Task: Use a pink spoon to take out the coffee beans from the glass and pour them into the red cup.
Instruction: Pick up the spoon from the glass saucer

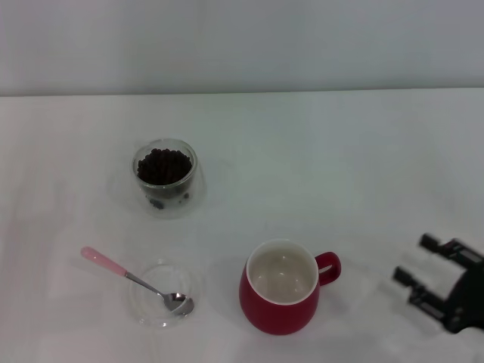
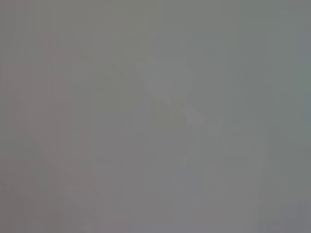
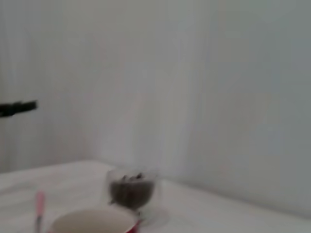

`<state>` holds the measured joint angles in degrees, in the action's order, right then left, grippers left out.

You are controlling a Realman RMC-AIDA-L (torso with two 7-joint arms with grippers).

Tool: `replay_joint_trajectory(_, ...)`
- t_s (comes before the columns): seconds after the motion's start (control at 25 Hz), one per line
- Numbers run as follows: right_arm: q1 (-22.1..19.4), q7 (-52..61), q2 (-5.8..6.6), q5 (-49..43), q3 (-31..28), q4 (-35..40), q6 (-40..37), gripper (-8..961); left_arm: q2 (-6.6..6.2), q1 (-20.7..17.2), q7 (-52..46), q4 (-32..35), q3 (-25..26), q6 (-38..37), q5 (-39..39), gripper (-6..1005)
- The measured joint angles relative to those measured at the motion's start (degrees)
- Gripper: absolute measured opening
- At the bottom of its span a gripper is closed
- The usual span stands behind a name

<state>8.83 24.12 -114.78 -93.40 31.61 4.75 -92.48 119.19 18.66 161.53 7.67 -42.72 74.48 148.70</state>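
Pink spoon (image 1: 132, 279), metal bowl in clear dish (image 1: 160, 297)

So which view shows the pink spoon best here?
The head view: the whole pink spoon shows, bowl resting in a clear dish. The right wrist view catches only its blurred pink handle end; the left wrist view shows nothing of it.

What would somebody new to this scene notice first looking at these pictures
The red cup stands out most, near the front of the white table, cream inside and seemingly empty, its handle toward the right gripper at the right edge. Behind and to its left sits the glass, filled with dark coffee beans. Left of the cup, the pink spoon rests with its metal bowl in a shallow clear dish.
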Motion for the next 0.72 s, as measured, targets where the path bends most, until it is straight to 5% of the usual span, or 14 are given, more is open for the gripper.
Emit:
replay_joint_trajectory(0.32,-0.18,0.23,-0.01,7.39,-10.38,3.84,-4.29,686,0.08,-1.07,-10.58,-6.58,-0.18,12.0,-4.76,729)
replay_joint_trajectory(0.72,6.08,0.2,0.25,17.69,-12.41,11.98,-1.27,686,0.08,-3.86,-52.14,-12.35,-0.17,18.17,-15.38,729)
